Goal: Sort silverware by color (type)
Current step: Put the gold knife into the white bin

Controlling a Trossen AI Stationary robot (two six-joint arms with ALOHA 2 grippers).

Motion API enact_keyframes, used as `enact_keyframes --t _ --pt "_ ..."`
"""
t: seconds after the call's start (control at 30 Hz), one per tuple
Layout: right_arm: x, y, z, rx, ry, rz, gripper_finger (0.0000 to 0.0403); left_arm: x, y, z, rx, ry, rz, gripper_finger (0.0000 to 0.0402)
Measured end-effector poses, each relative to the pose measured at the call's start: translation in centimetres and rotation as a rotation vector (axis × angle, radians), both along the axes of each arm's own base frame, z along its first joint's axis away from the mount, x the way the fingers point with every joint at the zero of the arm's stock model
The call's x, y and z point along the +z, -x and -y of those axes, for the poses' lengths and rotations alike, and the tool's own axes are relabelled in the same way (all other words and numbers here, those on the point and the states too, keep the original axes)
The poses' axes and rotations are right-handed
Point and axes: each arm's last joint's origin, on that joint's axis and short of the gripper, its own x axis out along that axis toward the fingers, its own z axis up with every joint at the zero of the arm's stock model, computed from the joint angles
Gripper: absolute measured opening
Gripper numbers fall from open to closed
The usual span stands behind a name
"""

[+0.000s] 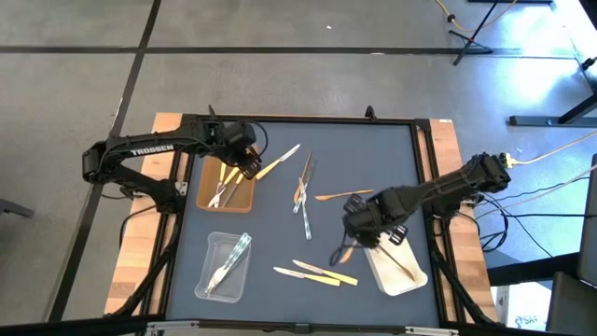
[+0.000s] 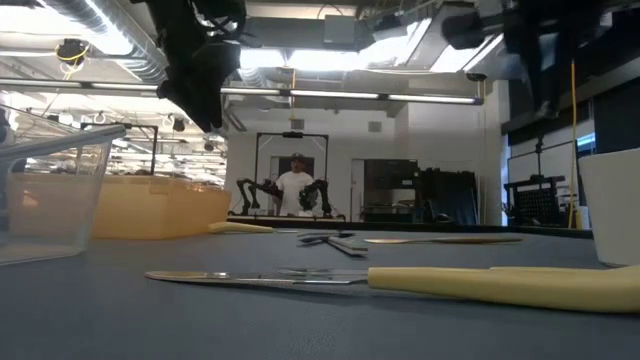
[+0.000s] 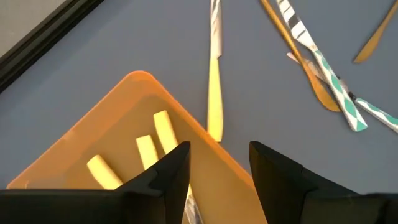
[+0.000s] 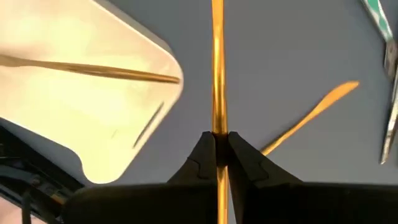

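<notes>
High view shows a dark blue table mat (image 1: pixel 280 243) with 3 trays on it and loose silverware between them. Sorting looks partly done. The brown tray (image 1: pixel 227 185), near the mat's far left corner, holds several pale yellow pieces (image 3: pixel 155 140); the clear tray (image 1: pixel 224 266) nearer the mat's front left holds a few clear pieces; the white tray (image 1: pixel 396 264) at the mat's right holds 1 thin wooden piece (image 4: pixel 93 71). Left to sort: a yellow knife (image 1: pixel 278 162) just beside the brown tray, a clear and wooden cluster (image 1: pixel 303 191) at mid-mat, a wooden piece (image 1: pixel 343 195) right of that cluster, and yellow pieces (image 1: pixel 315 272) near the mat's front edge. The right gripper (image 4: pixel 217 142), just left of the white tray, is pinched narrowly on a wooden stick (image 4: pixel 217 74). The left gripper (image 3: pixel 217 155) hovers over the brown tray's corner with fingers spread and nothing between them. Exact counts inside the trays are hard to make out, and the held stick's lower end is cut off from the right wrist view.
</notes>
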Motion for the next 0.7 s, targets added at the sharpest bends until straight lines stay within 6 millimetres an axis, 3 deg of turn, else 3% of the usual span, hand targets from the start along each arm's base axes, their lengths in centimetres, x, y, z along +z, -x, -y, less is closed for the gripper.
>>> enact_keyframes --t 0.33,0.53,0.7 --pt "0.1 0.7 -2.4 0.104 0.207 0.115 0.0002 1.6 -3.1 1.4 0.028 0.021 0.353 0.0158" --pt "0.3 0.0 -2.5 0.138 0.305 0.228 0.0002 3.1 -5.8 2.7 -0.045 0.039 0.635 0.0158" --pt "0.7 -1.1 -2.7 0.218 0.377 0.338 0.0002 3.4 -7.7 4.0 -0.088 0.066 0.765 0.0158"
